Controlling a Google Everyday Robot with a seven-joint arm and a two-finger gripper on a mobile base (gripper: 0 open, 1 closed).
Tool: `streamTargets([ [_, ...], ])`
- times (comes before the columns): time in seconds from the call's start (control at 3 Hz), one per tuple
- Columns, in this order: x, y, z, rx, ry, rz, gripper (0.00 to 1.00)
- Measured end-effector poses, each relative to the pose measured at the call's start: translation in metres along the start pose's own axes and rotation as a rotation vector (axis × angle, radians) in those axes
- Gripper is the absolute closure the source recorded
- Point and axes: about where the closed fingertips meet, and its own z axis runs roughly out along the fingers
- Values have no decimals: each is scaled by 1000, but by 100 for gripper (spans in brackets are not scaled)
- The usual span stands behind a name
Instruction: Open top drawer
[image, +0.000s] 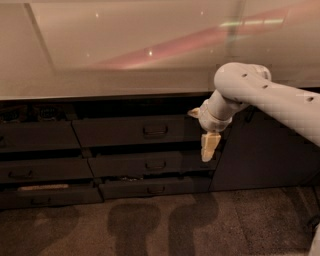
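Observation:
The top drawer (120, 132) is the wide dark grey front just under the counter, with a small loop handle (155, 130) at its centre. A dark gap shows above its front, so it stands a little out from the cabinet. My gripper (201, 130) hangs at the drawer's right end, to the right of the handle and apart from it. It is open: one cream fingertip (194, 113) points left and the other (209, 146) points down. Nothing is between them.
Two narrower drawer fronts (150, 164) (152, 188) sit below, each with its own handle. More drawers (35, 136) fill the left column. A tall plain cabinet door (260, 150) stands to the right behind my white arm (270, 95). The pale counter (125, 50) overhangs everything. Carpet (150, 225) lies in front.

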Motion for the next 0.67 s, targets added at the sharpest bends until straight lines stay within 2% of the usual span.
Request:
streamTargets([
  [0.33, 4, 4, 4, -8, 21, 26, 0],
  [0.67, 17, -7, 10, -28, 20, 47, 0],
])
